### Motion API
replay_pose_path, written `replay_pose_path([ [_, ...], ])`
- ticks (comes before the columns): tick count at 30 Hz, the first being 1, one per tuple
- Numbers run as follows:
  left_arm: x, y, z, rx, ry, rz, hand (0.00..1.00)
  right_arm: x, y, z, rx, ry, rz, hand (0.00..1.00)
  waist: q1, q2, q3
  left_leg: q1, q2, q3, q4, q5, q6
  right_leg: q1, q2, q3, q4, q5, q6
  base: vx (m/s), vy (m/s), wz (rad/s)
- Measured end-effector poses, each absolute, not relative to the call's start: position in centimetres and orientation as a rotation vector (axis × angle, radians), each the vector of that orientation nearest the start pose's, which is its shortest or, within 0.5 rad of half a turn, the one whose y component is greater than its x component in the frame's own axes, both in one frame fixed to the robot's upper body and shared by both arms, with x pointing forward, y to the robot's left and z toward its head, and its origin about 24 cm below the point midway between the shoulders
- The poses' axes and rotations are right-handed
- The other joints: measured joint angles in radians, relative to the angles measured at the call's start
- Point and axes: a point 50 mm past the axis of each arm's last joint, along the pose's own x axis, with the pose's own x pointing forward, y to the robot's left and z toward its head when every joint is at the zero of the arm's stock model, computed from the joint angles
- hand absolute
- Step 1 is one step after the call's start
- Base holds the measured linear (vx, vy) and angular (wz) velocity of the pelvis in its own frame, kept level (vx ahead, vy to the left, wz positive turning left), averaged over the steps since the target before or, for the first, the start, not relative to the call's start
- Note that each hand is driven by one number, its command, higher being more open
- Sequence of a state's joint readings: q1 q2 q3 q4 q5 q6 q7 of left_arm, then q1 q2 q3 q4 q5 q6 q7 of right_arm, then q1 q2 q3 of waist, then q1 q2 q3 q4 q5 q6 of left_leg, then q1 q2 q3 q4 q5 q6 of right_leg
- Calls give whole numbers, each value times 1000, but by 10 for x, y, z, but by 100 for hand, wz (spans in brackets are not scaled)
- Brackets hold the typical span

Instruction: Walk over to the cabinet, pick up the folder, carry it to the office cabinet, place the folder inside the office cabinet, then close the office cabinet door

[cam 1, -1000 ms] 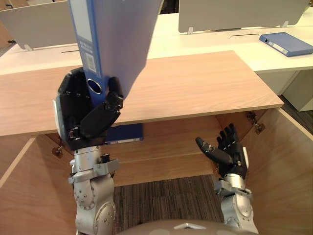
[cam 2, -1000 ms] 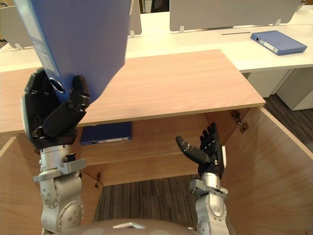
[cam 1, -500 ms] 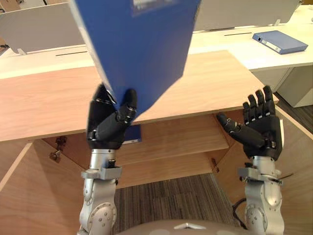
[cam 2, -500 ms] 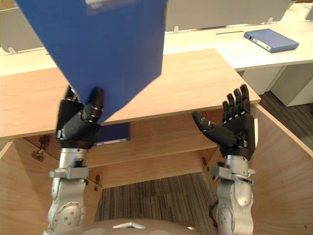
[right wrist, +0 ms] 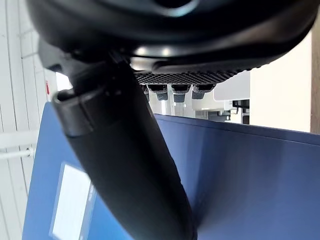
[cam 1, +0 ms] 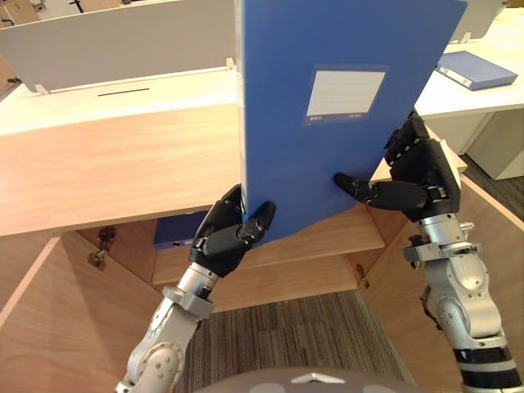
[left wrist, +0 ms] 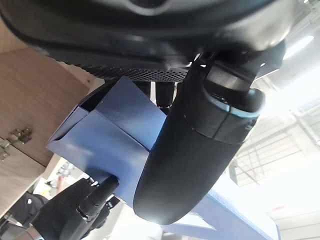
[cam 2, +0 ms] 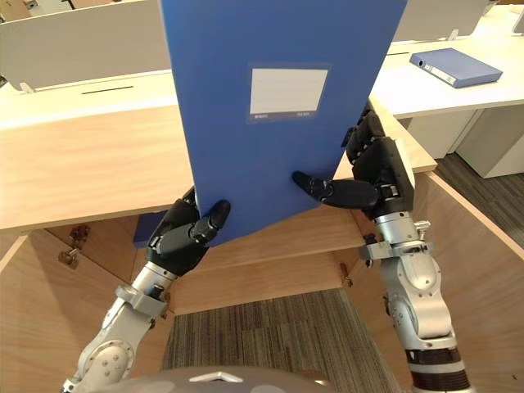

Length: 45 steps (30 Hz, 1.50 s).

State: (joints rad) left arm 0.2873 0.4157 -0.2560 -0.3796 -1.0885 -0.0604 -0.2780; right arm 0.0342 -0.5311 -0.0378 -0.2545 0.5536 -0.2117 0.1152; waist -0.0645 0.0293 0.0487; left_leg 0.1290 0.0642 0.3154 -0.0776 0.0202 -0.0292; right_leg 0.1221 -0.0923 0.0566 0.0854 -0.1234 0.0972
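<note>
Your office cabinet (cam 1: 106,172) stands open below you, ready to receive the load. You hold the blue folder (cam 1: 327,155) upright above its top, probably to square it before lowering. Your left hand (cam 1: 225,237) clamps the lower corner, thumb in front; your right hand (cam 1: 417,176), still open, reaches around the right edge, thumb across the face.

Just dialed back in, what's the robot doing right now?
The robot holds a blue folder upright in its left hand, above the open office cabinet. The left hand pinches its lower corner; the right hand is open at the opposite edge, thumb across the front. It is not yet inside. A second folder lies on the cabinet's shelf and a third folder on the white desk behind.
</note>
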Motion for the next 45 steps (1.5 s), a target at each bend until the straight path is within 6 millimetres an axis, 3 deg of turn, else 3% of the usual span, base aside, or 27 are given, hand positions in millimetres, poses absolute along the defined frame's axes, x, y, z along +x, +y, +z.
replay_pose_path([
  [5, 194, 161, 66, -700, 9, -545, 0, 246, -225, 135, -81, -345, 297, 100, 3, 0, 0, -9, -1, -11, -1, 5, 6, -2, -1, -10, 0, 4, 5, -28, -12, 6],
  [6, 196, 162, 66, -688, 10, -553, 0, 248, -226, 133, -72, -330, 309, 0, 3, 0, 0, -8, -1, -11, -1, 5, 6, -2, -1, -10, 0, 5, 5, -34, -6, 2],
  [19, 215, 175, 69, -674, -49, -527, 0, 262, -218, 133, -28, -312, 355, 0, 3, -8, 4, -16, -4, -5, -8, 17, 15, -16, -2, -8, -1, 24, 6, -48, -1, -1],
  [20, 217, 175, 70, -668, -58, -525, 100, 263, -216, 132, 2, -324, 338, 0, 3, -10, 4, -16, -4, -5, -9, 19, 15, -17, -2, -8, -1, 25, 5, -68, -4, 0],
  [24, 220, 177, 72, -679, -112, -477, 100, 262, -206, 132, 52, -368, 335, 0, 4, -10, 4, -19, -6, -6, -9, 24, 17, -19, -4, -8, -6, 26, 3, -64, -4, 0],
  [27, 223, 175, 76, -673, -170, -442, 100, 258, -186, 140, 115, -446, 341, 0, 9, -13, 2, -32, -7, -11, -10, 33, 20, -29, -4, -13, -8, 30, -4, -63, -7, 4],
  [34, 224, 177, 85, -605, -261, -312, 100, 258, -175, 138, 166, -465, 306, 0, 18, -17, 0, -32, -19, -28, -10, 40, 27, -16, -15, -29, -16, 30, -5, -43, 5, 7],
  [40, 210, 205, 114, -566, -510, -25, 100, 255, -168, 143, 231, -509, 285, 0, 27, -17, 0, -44, -21, -68, -11, 53, 26, -4, -16, -70, -25, 30, -5, -26, -14, 19],
  [43, 190, 232, 113, -496, -565, 217, 100, 252, -163, 144, 269, -525, 275, 0, 39, -17, 0, -45, -22, -92, -12, 56, 25, 15, -17, -94, -37, 28, -9, -17, -21, 25],
  [45, 184, 239, 110, -478, -558, 283, 100, 251, -163, 144, 277, -528, 266, 0, 39, -17, 0, -45, -24, -106, -13, 57, 25, 22, -18, -110, -38, 27, -10, -26, -21, 23],
])
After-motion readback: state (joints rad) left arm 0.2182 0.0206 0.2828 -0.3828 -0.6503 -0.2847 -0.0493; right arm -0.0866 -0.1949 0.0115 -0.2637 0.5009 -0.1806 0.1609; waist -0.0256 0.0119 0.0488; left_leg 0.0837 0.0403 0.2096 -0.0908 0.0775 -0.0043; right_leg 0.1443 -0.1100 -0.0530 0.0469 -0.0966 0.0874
